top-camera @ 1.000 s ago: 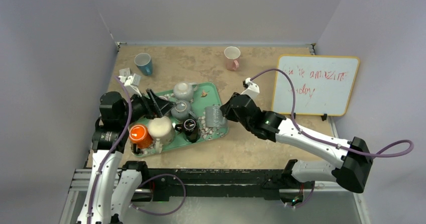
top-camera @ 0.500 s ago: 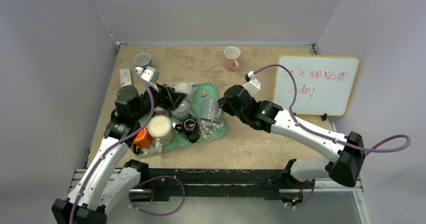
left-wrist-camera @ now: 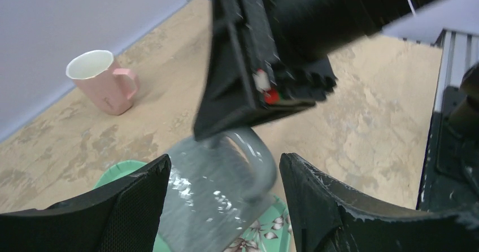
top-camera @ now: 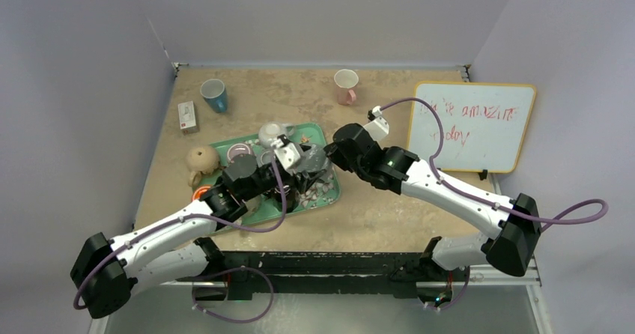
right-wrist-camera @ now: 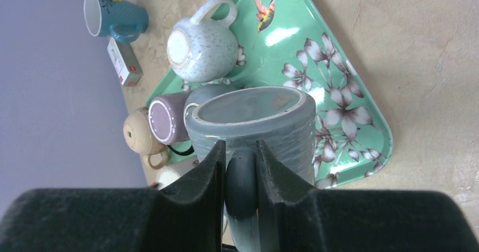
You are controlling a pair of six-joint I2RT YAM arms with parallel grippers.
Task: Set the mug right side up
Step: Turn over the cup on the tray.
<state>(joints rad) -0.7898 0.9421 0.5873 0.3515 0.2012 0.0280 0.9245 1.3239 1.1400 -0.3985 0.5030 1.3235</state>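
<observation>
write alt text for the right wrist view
The right gripper is shut on the handle of a grey mug, held over a green floral tray. Behind it are a speckled white mug and a purple mug on the tray, and a teal mug on the table.

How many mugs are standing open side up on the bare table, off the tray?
2. A blue mug stands near the far-left corner, and a pink mug stands at the far edge near the middle. Others could be hidden from view.
</observation>
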